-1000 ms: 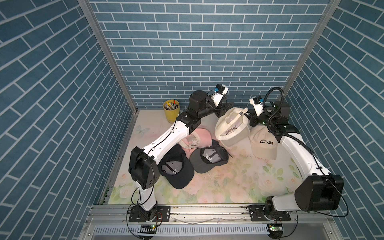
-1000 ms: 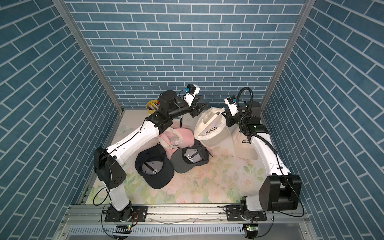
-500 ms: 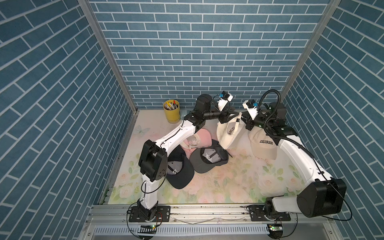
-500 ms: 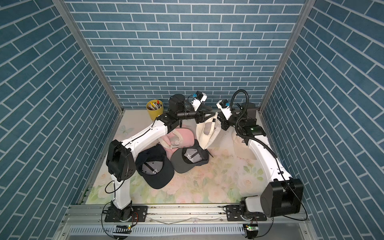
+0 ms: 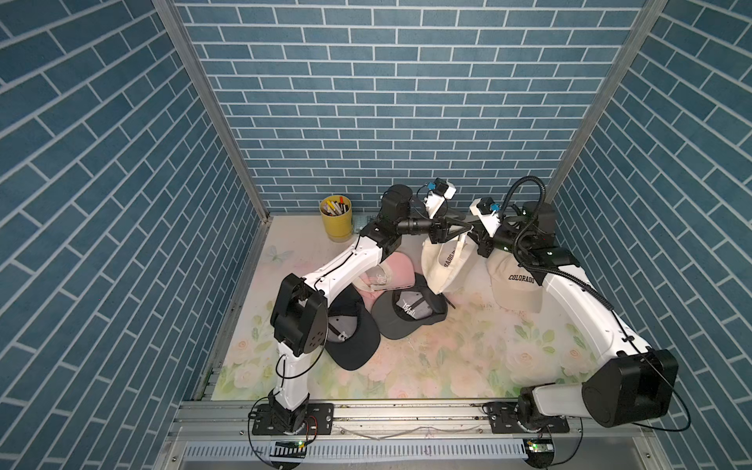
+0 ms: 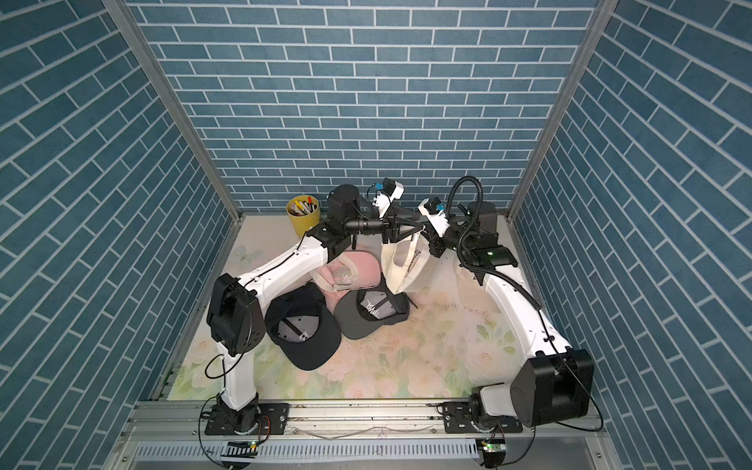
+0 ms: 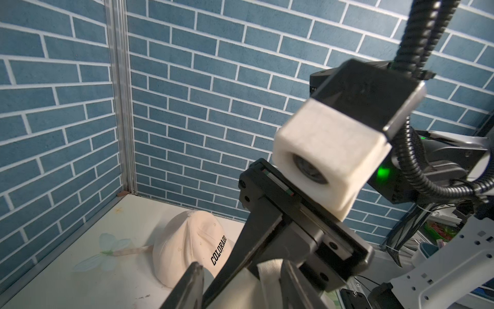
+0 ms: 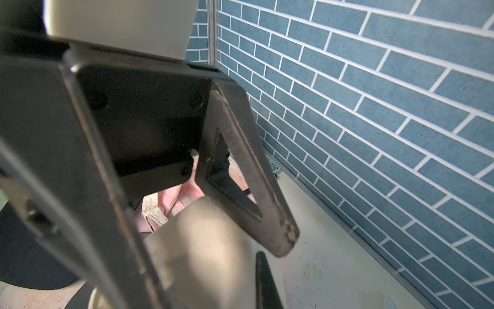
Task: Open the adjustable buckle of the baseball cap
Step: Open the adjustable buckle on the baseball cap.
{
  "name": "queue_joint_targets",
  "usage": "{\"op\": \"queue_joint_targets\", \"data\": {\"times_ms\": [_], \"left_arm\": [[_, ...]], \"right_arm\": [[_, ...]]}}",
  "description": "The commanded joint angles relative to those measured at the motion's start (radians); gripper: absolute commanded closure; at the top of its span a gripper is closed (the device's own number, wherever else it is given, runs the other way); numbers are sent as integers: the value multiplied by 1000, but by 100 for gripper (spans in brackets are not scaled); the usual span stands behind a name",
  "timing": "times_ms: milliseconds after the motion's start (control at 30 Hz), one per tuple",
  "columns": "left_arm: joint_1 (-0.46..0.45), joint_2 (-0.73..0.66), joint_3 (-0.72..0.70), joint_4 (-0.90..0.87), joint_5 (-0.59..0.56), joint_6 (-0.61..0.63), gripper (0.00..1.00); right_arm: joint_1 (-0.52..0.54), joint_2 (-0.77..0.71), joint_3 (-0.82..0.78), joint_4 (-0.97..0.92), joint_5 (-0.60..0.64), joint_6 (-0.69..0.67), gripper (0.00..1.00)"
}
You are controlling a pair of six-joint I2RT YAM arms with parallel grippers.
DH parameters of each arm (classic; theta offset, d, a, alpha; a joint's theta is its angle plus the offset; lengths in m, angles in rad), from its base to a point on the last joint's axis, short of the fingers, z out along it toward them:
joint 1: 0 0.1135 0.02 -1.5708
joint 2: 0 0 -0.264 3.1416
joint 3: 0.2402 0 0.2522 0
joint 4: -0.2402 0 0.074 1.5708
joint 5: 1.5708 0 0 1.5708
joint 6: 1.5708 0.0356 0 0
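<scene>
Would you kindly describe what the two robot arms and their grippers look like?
The left arm and right arm have white links and bulky black joints. The left gripper and right gripper are black, with tapered triangular fingers. A black corrugated cable runs along the right arm.

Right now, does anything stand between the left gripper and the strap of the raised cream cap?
Nothing visible does. The left gripper stands open at the top of the cream cap, next to the right gripper, which is shut on its strap. The pink cap lies below, clear of both.
</scene>
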Motion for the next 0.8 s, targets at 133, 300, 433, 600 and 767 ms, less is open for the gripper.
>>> {"op": "queue_joint_targets", "data": {"times_ms": [133, 300, 433, 600, 767], "left_arm": [[3, -53, -42, 79, 55, -53, 47], [5, -48, -31, 93, 72, -67, 47], [6, -46, -30, 92, 75, -66, 50], [6, -26, -7, 49, 74, -44, 60], [6, -27, 5, 49, 60, -32, 80]], "right_arm": [[7, -9, 3, 10, -29, -39, 100], [7, -3, 9, 6, -35, -30, 100], [7, 8, 21, -7, -36, -29, 100], [9, 17, 27, 1, -34, -26, 100], [11, 33, 26, 8, -12, -5, 100]]}}
